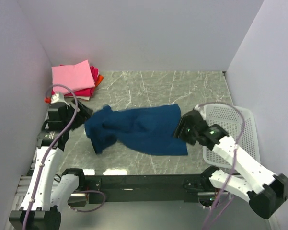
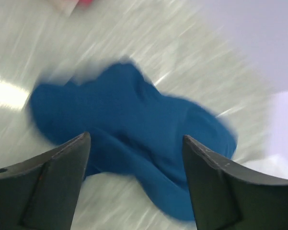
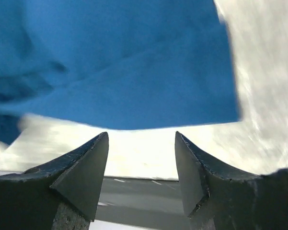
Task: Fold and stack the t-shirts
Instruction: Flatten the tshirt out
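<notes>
A dark blue t-shirt lies crumpled across the middle of the marble table, bunched at its left end and flatter on the right; no print shows. My left gripper stands open just off the bunched left end. In the left wrist view the blurred blue cloth lies beyond the gripper, with nothing pinched. At the shirt's right edge my right gripper is open. In the right wrist view the shirt's hem lies just past the empty gripper. A folded pink shirt tops a magenta-red one and an orange one at the back left.
A white mesh basket sits at the table's right edge, partly under my right arm. Pale walls close in the left, back and right sides. The black base rail runs along the near edge.
</notes>
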Controlling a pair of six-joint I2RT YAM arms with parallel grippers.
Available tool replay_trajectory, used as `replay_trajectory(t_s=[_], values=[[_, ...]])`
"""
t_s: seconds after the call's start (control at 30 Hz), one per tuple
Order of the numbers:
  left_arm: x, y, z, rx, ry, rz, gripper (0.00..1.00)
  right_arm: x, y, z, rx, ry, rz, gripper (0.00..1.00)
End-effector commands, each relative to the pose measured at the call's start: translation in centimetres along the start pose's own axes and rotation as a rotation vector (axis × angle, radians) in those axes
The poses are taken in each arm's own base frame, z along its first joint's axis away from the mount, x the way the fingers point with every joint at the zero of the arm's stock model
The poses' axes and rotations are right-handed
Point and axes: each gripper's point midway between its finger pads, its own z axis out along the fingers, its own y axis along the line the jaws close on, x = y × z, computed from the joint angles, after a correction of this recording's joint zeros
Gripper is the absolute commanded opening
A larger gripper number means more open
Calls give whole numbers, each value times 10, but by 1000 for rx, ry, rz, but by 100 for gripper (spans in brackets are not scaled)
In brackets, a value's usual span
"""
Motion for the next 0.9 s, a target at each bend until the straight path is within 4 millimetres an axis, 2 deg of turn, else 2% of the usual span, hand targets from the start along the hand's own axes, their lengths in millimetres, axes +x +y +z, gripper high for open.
replay_trajectory(t_s=[0.0, 0.1, 0.17, 0.27, 0.37, 0.47, 0.5, 0.57, 0.6, 0.67, 0.73, 0.87], values=[[30, 37, -8, -123, 77, 22, 84, 30, -11, 12, -4, 80, 95, 64], [35, 38, -3, -119, 98, 29, 86, 21, -7, 7, -33, 35, 89, 65], [30, 35, 3, -101, 80, 44, 88, 11, -1, 4, -37, 13, 71, 66], [30, 42, 19, -134, 94, 82, 90, 4, 9, 7, -26, 23, 52, 66], [28, 61, 39, -233, 115, 137, 87, 3, 21, 12, -48, 51, 49, 66], [42, 75, 56, -292, 195, 146, 84, 7, 29, 15, -94, 60, 71, 66], [54, 80, 62, -292, 240, 132, 83, 8, 30, 15, -104, 61, 76, 66], [65, 83, 65, -290, 264, 86, 80, 14, 26, 18, -111, 71, 83, 65], [77, 84, 63, -271, 292, 62, 80, 18, 25, 20, -111, 82, 84, 65], [84, 83, 64, -252, 293, 20, 80, 27, 15, 28, -91, 95, 82, 65], [94, 90, 65, -255, 302, 4, 80, 40, 0, 39, -46, 123, 71, 65], [112, 106, 69, -293, 352, 12, 79, 50, -17, 54, 24, 148, 44, 66]])
